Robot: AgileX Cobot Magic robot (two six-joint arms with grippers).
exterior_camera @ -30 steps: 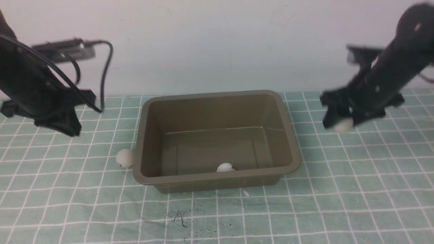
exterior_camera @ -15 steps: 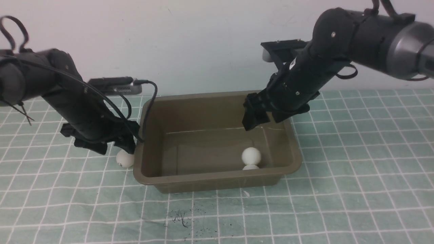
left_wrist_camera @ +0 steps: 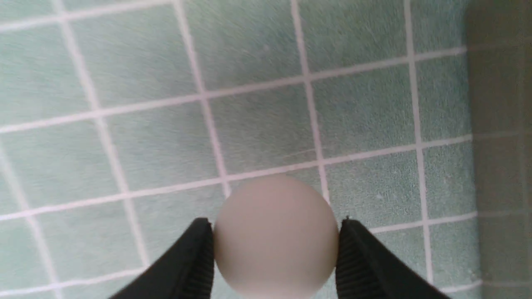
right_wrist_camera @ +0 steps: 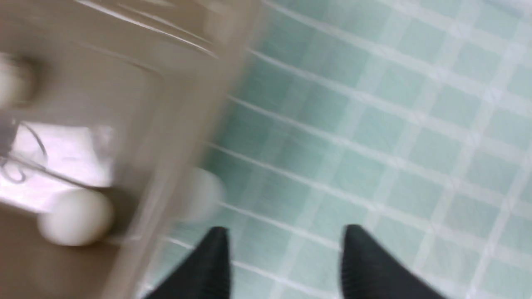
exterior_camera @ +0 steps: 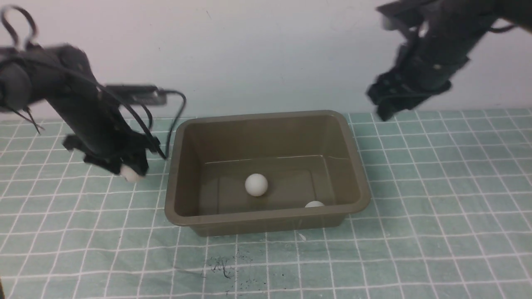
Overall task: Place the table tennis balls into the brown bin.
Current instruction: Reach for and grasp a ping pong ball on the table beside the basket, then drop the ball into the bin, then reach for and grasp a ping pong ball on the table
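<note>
The brown bin [exterior_camera: 257,226] sat where it had been on the green checked mat [exterior_camera: 436,207], now with two table tennis balls on its floor: the centre ball [exterior_camera: 256,185] and the near-wall ball [exterior_camera: 314,204], half hidden behind the front rim. The right gripper [exterior_camera: 383,111] was raised beyond the bin's far right corner, its jaws spread and empty. The left gripper [left_wrist_camera: 275,249] pinched the third table tennis ball [left_wrist_camera: 276,236] just left of the bin, clear of the mat.

By my reading, this ball remained to be carried over the rim and dropped.

Half a second earlier the right gripper had hung over the bin with its ball just released, and the left gripper had been low beside the ball on the mat.
</note>
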